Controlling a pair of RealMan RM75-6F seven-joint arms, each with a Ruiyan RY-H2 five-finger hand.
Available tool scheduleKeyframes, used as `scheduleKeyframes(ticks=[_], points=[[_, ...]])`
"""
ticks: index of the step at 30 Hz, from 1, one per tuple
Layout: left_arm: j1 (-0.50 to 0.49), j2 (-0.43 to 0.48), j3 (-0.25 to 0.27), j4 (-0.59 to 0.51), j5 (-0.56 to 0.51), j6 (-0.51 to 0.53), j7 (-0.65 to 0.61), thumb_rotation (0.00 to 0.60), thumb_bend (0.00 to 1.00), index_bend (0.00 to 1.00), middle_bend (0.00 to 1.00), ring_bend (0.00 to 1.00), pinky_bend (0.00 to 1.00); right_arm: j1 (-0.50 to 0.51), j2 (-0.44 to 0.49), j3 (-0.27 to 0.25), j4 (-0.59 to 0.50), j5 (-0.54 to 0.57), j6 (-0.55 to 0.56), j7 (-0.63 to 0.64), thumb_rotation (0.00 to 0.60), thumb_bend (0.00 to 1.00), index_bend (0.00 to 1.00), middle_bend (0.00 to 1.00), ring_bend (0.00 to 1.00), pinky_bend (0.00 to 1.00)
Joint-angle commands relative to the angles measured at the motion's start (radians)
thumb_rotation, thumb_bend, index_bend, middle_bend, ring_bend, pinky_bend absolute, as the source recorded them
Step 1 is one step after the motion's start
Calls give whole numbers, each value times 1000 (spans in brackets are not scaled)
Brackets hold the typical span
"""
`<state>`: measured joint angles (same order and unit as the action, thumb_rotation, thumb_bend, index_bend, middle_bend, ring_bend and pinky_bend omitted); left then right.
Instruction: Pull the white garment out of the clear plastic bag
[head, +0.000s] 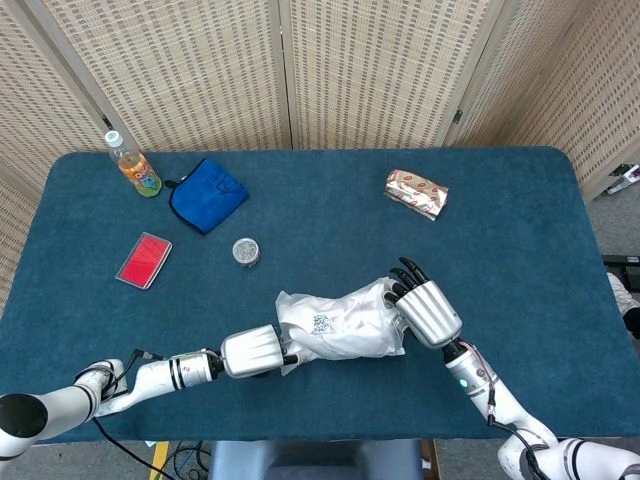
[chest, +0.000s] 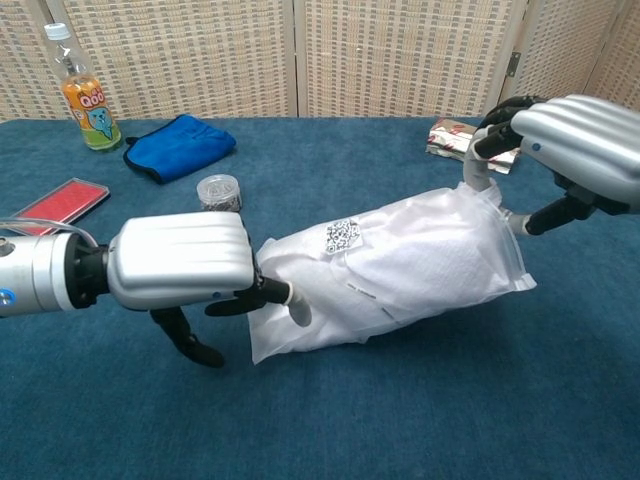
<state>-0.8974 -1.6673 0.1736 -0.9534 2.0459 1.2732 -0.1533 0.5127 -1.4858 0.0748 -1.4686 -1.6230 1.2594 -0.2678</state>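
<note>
The clear plastic bag (head: 340, 325) (chest: 400, 265) is held with its right end up off the blue table, with the folded white garment (chest: 430, 255) inside it and a QR label on top. My left hand (head: 252, 352) (chest: 185, 262) is at the bag's left end. Its fingertips (chest: 295, 300) touch the crumpled plastic there, and the thumb hangs below, apart from them. My right hand (head: 428, 310) (chest: 575, 140) is at the bag's right end and pinches the upper corner of the plastic between curled fingers (chest: 480, 160) and thumb. The bag's opening is not discernible.
A drink bottle (head: 133, 165) (chest: 85, 90), a blue cloth (head: 207, 193) (chest: 180, 145), a red flat case (head: 144, 260) (chest: 65, 197) and a small round tin (head: 246, 251) (chest: 218, 190) sit at the left and back left. A patterned packet (head: 416, 192) (chest: 455, 140) lies back right.
</note>
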Motion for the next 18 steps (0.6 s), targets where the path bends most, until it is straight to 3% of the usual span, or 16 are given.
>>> scheduleKeyframes(ticks=[1,18], points=[[-6,-16,8,14,0,5,-16,600,129,319,781,793,808,0,0,0,0,1,0,-3,600,634,819,421,222,145],[-24,-86,31,136,-4,44,-62,600,130,337,785,798,808,1,-6,0,7,14,-8,-9,600,635,819,421,222,145]])
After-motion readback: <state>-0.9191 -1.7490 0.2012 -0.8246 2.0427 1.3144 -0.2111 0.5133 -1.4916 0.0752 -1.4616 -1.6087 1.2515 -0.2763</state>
